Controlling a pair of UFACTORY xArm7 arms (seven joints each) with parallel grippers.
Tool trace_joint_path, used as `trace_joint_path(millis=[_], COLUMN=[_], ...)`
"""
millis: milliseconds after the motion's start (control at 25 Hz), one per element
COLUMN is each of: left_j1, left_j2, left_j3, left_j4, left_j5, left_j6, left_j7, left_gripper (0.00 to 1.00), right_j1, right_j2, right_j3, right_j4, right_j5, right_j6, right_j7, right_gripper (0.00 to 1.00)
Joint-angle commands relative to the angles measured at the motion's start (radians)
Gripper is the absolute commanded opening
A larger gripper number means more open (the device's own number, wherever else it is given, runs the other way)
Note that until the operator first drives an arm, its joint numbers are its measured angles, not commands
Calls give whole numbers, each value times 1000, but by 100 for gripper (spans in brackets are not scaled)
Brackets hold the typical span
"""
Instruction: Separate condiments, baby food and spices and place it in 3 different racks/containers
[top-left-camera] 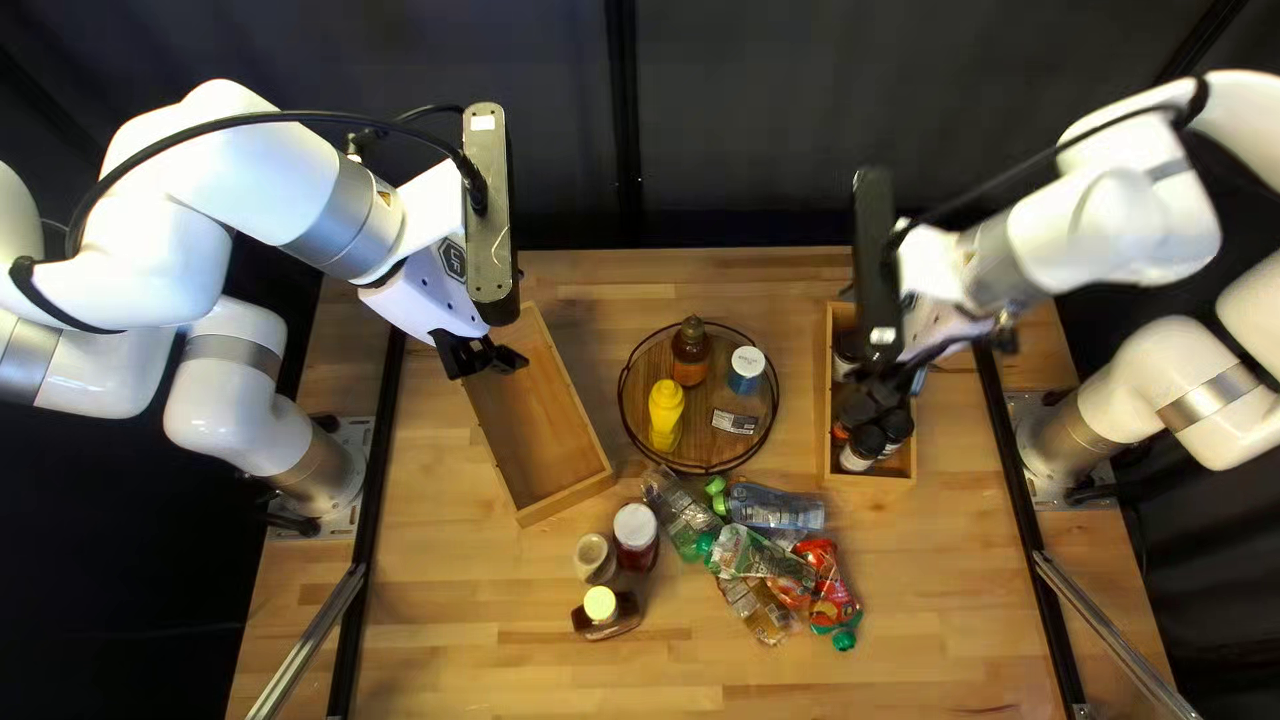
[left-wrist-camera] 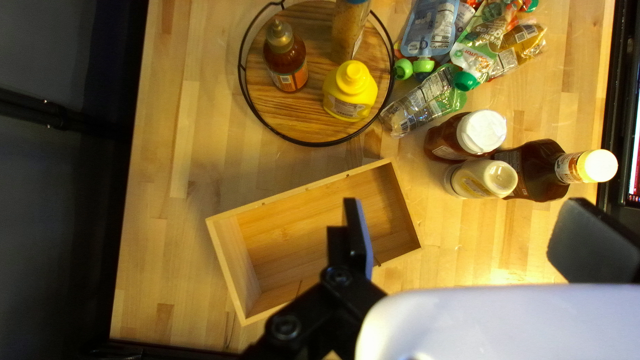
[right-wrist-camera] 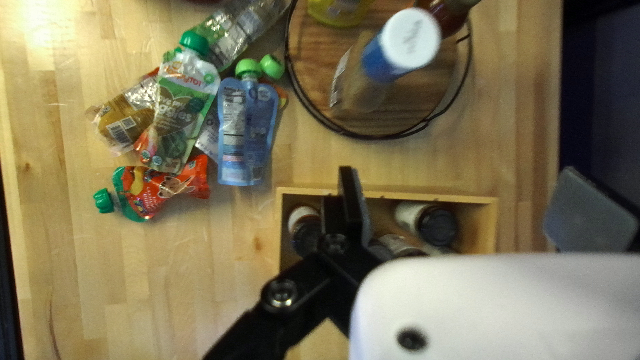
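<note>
Left claw (left-wrist-camera: 463, 202) and right claw (right-wrist-camera: 457, 171) both gape empty, the right above dark-capped jars (right-wrist-camera: 437, 227) in a narrow wooden box (right-wrist-camera: 427, 197). Glossy plastic baby-food pouches (right-wrist-camera: 245, 137) overlap beside a round wooden tray (right-wrist-camera: 312, 60); tugging one could drag others.

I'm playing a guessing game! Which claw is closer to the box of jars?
Right. The right claw hangs over the jar box; the left claw is farther off, near the other box.

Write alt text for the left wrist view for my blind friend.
The robot's open left gripper hovers by an empty wooden box. Near the box are a round tray with a yellow squeeze bottle and two other containers, baby food pouches and three condiment bottles.
</note>
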Motion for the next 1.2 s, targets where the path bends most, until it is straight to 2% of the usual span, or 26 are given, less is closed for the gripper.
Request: trace_joint_path(millis=[40,920,1040,1200], left_j1=[0,2,-1,-28], left_j2=[0,-1,57,171], left_j3=[0,5,-36,-54], left_j4=[0,-5,5,47], left_j5=[0,-9,-13,-45], left_j6=[0,-11,-72,-88], left_j7=[0,-10,-54,-59], left_gripper=[100,100,100,100], right_j1=[-3,-3,-3,-3], right_j2=[-46,-46,-46,-46], right_j3=[-11,-11,-11,-11], right_j4=[44,44,44,44], right_j5=[37,37,37,37], right_j6=[42,42,42,42], right_j7=[-6,-6,-6,-6], right_gripper=[100,100,100,100])
